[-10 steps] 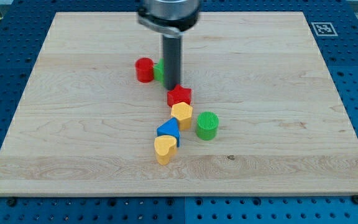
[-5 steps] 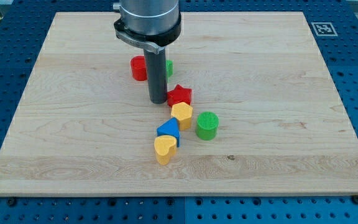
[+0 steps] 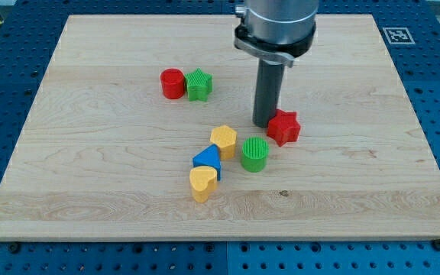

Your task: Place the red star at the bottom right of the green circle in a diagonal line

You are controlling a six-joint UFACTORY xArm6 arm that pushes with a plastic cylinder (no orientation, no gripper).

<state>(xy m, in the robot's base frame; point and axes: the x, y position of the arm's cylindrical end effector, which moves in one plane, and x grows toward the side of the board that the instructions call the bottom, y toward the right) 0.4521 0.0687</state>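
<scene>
You have seven blocks on the board [image 3: 90,191]. Left to right: one red cylinder [image 3: 173,83], one green star [image 3: 198,85], one yellow heart [image 3: 202,182], one blue block [image 3: 208,161], one yellow hexagon [image 3: 223,140], one green circle [image 3: 255,153], one red star [image 3: 283,127]. My tip [image 3: 263,124] holds nothing and sits touching the red star's left side, up-right of the green circle. The printed tag [image 3: 397,34] at top right isn't readable.
</scene>
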